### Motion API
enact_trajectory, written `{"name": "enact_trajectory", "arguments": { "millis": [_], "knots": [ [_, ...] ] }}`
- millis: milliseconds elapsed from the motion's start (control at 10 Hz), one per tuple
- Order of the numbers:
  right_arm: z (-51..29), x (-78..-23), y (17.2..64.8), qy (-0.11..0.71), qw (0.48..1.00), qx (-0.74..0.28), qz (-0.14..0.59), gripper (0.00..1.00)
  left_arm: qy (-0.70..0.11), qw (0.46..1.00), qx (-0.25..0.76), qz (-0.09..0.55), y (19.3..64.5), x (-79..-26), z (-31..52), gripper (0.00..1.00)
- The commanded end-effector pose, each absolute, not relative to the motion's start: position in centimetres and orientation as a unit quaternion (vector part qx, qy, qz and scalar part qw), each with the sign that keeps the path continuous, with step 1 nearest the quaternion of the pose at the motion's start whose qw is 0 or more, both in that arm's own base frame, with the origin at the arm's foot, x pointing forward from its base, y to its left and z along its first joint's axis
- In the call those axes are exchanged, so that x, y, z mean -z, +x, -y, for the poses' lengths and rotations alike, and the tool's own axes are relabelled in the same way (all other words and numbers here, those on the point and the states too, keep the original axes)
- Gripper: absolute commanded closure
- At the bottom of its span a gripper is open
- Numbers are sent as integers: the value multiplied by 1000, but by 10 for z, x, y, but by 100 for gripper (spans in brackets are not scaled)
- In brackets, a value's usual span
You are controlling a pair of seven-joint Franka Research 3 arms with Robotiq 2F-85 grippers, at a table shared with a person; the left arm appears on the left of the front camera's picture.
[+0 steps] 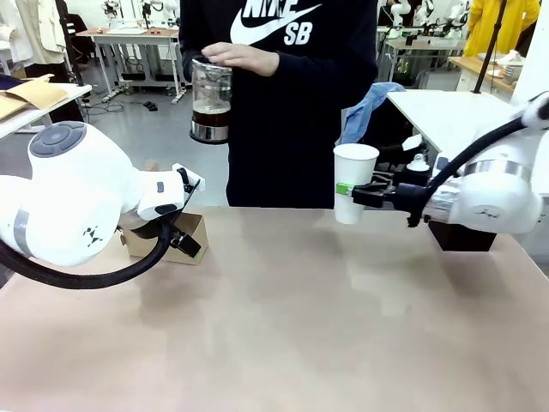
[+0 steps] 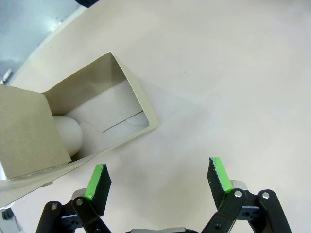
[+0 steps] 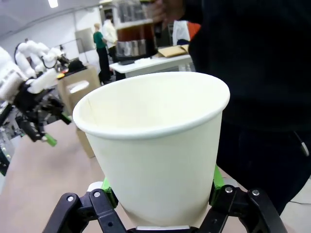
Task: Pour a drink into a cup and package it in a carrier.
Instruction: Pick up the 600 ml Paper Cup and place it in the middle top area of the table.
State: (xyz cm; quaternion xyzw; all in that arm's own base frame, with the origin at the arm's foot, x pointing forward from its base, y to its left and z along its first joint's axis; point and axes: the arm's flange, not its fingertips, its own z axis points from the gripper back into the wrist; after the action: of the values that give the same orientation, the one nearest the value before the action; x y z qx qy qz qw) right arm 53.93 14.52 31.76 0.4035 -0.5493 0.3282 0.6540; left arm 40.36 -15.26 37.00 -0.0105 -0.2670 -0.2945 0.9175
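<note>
A person at the far side holds a glass press pot (image 1: 210,107) in the air with the dark drink (image 1: 210,116) low inside it; the pot (image 3: 133,29) also shows above the cup in the right wrist view. The white paper cup (image 1: 354,176) is empty and upright, lifted off the table, and my right gripper (image 1: 353,190) is shut on its lower wall. Up close, its open rim (image 3: 155,102) faces the camera between the green pads. The brown cardboard carrier (image 1: 187,232) stands at the far left. My left gripper (image 2: 158,174) hovers open beside the carrier (image 2: 97,107), apart from it.
A black box (image 1: 463,236) sits under my right arm at the table's right. Something white and rounded (image 2: 70,133) lies inside the carrier. The person's dark torso (image 1: 283,103) stands close behind the far edge. Bare tabletop (image 1: 300,326) stretches across the middle and front.
</note>
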Motion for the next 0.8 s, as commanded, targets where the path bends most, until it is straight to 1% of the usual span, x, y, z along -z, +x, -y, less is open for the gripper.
{"name": "enact_trajectory", "arguments": {
  "millis": [0, 300, 400, 500, 700],
  "knots": [
    [-160, -307, 567, 383, 650, -319, 574, 20, -12, 918, 294, 268, 404, -370, 152, 0],
    [-172, -291, 583, 380, 649, -317, 578, 20, -12, 918, 294, 268, 404, -370, 152, 0],
    [-172, -285, 587, 384, 653, -323, 567, 20, -12, 918, 294, 268, 404, -370, 152, 0],
    [-165, -291, 578, 400, 648, -321, 563, 20, -12, 918, 294, 268, 404, -370, 152, 0],
    [-165, -291, 578, 400, 648, -321, 563, 20, -12, 918, 294, 268, 404, -370, 152, 0]
  ]
}}
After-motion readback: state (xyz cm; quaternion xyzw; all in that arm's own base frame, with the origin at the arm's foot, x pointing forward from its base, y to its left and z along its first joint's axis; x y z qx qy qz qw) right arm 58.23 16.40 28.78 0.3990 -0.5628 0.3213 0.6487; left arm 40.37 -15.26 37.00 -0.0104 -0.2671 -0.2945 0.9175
